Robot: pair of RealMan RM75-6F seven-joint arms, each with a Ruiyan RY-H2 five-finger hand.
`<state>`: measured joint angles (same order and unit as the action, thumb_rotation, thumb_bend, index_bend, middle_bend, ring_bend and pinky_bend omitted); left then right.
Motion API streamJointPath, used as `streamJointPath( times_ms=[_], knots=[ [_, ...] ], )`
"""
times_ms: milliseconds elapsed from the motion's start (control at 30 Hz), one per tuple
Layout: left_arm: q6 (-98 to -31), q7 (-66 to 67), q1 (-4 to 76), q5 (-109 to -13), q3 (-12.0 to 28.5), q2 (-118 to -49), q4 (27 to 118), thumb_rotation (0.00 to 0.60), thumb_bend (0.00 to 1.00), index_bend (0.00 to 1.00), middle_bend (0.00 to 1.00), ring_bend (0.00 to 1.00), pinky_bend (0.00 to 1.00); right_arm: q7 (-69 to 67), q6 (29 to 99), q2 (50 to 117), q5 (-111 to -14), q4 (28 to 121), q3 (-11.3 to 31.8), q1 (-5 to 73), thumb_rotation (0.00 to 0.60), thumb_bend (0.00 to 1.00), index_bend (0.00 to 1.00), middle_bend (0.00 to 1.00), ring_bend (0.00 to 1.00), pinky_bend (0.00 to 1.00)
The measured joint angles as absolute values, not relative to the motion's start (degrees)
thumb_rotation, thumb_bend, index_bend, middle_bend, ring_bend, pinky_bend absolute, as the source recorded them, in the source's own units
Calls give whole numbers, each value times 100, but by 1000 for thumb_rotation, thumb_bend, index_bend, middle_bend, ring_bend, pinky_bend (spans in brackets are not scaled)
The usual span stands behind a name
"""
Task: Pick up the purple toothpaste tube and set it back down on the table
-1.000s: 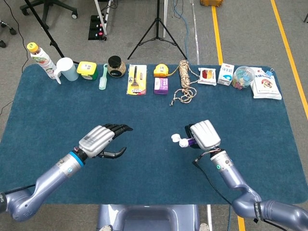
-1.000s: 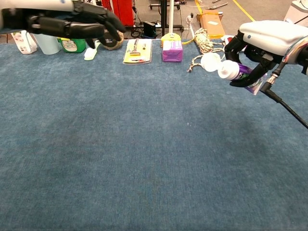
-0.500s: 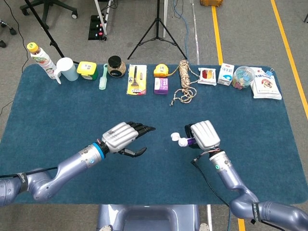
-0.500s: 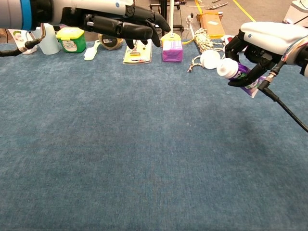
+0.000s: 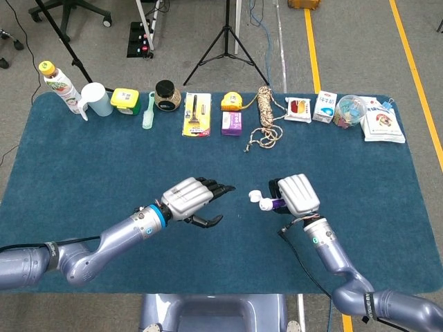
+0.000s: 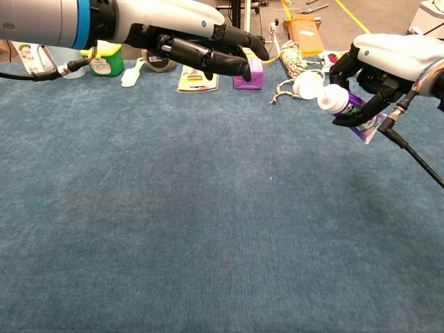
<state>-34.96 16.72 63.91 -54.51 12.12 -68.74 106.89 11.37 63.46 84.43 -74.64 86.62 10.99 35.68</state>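
Right hand [image 5: 296,195] holds purple toothpaste tube [image 6: 350,105] above table [image 5: 104,166].

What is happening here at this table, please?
The right robot hand holds the purple toothpaste tube above the blue table, white cap pointing toward the middle. The left robot hand is open, empty, and reaches toward the tube without touching it. Other small items sit in a row along the far edge.

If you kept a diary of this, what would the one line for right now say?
right hand: holds purple toothpaste tube with white cap above blue felt table | left hand: empty, fingers extended toward tube | tube: not set down
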Motion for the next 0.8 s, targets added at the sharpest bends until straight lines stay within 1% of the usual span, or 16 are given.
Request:
streamJointPath(
  times_ms=[100, 200, 500, 800],
  knots=[
    [-3558, 1797, 6525, -5257, 1147, -6902, 10687, 124, 410, 103, 173, 136, 211, 1118, 6386, 8444, -7501, 8668, 1084, 3549, 600, 271, 766, 794, 878, 984],
    [-3637, 1877, 6652, -5063, 1094, -6935, 10685, 122, 410, 114, 155, 117, 212, 1092, 6416, 8443, -7520, 8692, 1081, 3533, 600, 271, 766, 794, 878, 983],
    [-3888, 1963, 6890, -4701, 995, -7080, 10640, 122, 410, 98, 138, 102, 212, 1065, 6448, 8474, -7558, 8711, 1064, 3515, 600, 271, 766, 794, 878, 984],
    [-3884, 1876, 7073, -4461, 957, -7202, 10547, 121, 410, 96, 138, 103, 211, 1023, 6488, 8500, -7603, 8750, 1081, 3514, 600, 271, 766, 794, 877, 984]
  ],
)
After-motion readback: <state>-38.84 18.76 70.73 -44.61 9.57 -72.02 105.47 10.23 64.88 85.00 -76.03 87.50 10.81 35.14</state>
